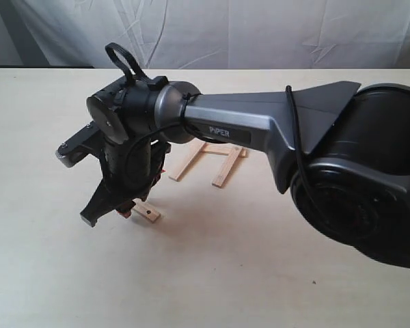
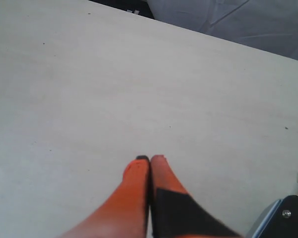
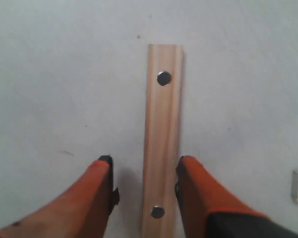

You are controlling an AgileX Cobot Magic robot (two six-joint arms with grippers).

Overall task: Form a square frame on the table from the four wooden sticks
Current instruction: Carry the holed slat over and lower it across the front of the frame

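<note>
Holed stick (image 3: 163, 144): lies flat on the desk (image 1: 260, 273), nearest of the four and well apart from the rest.
Right hand (image 3: 145, 161): released, its orange fingers straddling the holed stick across its width; one shows a clear gap, the other sits just beside the edge.
Left hand (image 2: 150, 158): clenched on nothing, above bare desk.
Three other sticks (image 1: 225, 167): farther back, two side by side with one across their far ends, apparently a U open toward the near side; the right arm (image 1: 260, 130) hides part of them.
Square frame: three sides laid, the fourth missing.
Step in hand: handling the last stick, by my reading.
Next move: probably to grip the holed stick, carry it back to the open side, turn it crosswise and lay it over both near ends without nudging them.
</note>
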